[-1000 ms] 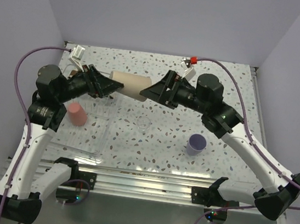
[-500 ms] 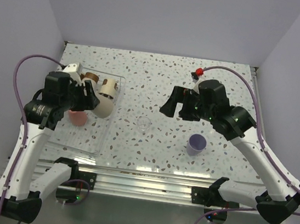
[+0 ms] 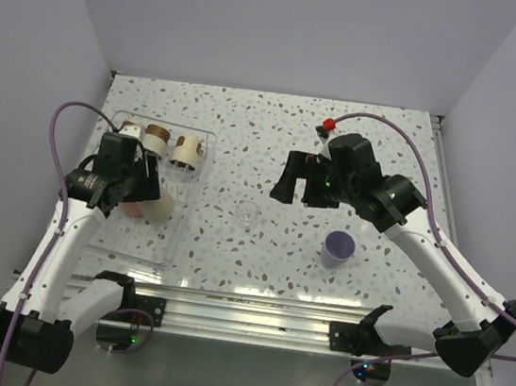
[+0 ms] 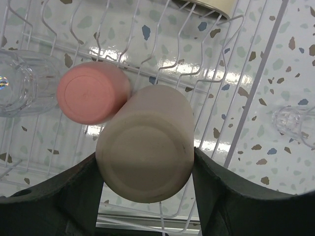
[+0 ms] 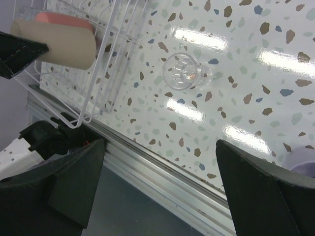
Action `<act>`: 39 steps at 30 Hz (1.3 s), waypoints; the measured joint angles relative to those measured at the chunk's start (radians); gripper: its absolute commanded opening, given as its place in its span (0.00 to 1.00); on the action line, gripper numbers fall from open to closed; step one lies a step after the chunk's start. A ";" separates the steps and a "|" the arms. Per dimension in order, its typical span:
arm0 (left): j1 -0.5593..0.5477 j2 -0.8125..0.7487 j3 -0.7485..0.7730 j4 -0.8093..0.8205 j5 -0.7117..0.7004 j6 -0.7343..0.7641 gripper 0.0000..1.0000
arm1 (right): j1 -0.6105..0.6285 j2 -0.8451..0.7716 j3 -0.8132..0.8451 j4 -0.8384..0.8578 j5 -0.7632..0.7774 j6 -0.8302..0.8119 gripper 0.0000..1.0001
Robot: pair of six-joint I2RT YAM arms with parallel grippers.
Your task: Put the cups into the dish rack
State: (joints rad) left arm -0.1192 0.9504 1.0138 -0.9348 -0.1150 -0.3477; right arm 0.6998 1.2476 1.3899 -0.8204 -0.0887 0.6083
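My left gripper point(image 3: 141, 189) is shut on the tall beige cup point(image 4: 145, 147) and holds it base-up and tilted over the dish rack point(image 3: 150, 253), right beside the upturned coral-red cup point(image 4: 91, 91). In the top view the beige cup point(image 3: 158, 205) shows just past the fingers. Three cream cups with brown bands point(image 3: 157, 136) stand along the rack's back. One clear cup point(image 4: 19, 83) lies in the rack. The other clear cup point(image 3: 248, 213) and the lavender cup point(image 3: 338, 248) stand on the table. My right gripper point(image 3: 296, 179) is open and empty above the table, near the clear cup point(image 5: 184, 71).
The rack's white wire pegs point(image 4: 162, 64) stick up around the held cup. The table's near metal rail point(image 5: 162, 162) runs below the right gripper. Purple cables loop beside both arms. Walls close the table at the back and both sides.
A second ago both grippers held the beige cup between them in the air. The right gripper let go and drew back. The left arm swung the cup down into the rack beside the coral cup.
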 measured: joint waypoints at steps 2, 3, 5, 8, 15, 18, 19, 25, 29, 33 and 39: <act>0.000 0.013 -0.024 0.018 -0.002 0.000 0.00 | 0.000 0.006 0.003 -0.005 -0.003 -0.008 0.98; 0.000 0.020 -0.037 0.030 -0.002 -0.001 0.00 | 0.000 0.009 0.005 -0.008 -0.003 -0.010 0.98; 0.000 0.036 -0.054 0.050 -0.002 -0.002 0.00 | 0.000 0.011 0.008 -0.016 -0.003 -0.016 0.98; 0.000 0.069 -0.069 0.083 -0.002 -0.007 0.00 | 0.000 0.013 0.013 -0.027 -0.003 -0.023 0.98; -0.005 0.143 -0.081 0.167 -0.004 -0.008 0.00 | 0.000 0.028 0.016 -0.033 -0.003 -0.026 0.98; -0.017 0.170 -0.094 0.190 -0.008 -0.010 0.02 | 0.000 0.029 0.016 -0.033 -0.002 -0.026 0.98; -0.023 0.177 -0.096 0.192 -0.013 -0.010 0.06 | 0.000 0.029 0.016 -0.033 -0.002 -0.026 0.98; -0.044 0.181 -0.096 0.211 -0.037 -0.010 0.43 | 0.000 0.030 0.016 -0.033 0.000 -0.026 0.98; -0.047 0.181 -0.096 0.213 -0.040 -0.010 0.71 | 0.000 0.044 0.016 -0.032 0.001 -0.027 0.98; -0.047 0.180 -0.095 0.221 -0.032 -0.008 0.95 | 0.000 0.068 0.016 -0.030 0.000 -0.026 0.98; -0.047 0.170 -0.095 0.230 -0.002 -0.012 1.00 | 0.000 0.100 0.016 -0.021 -0.009 -0.026 0.98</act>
State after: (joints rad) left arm -0.1661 1.1206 0.9188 -0.7048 -0.1169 -0.3599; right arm 0.6998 1.3479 1.4059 -0.8413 -0.0978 0.5819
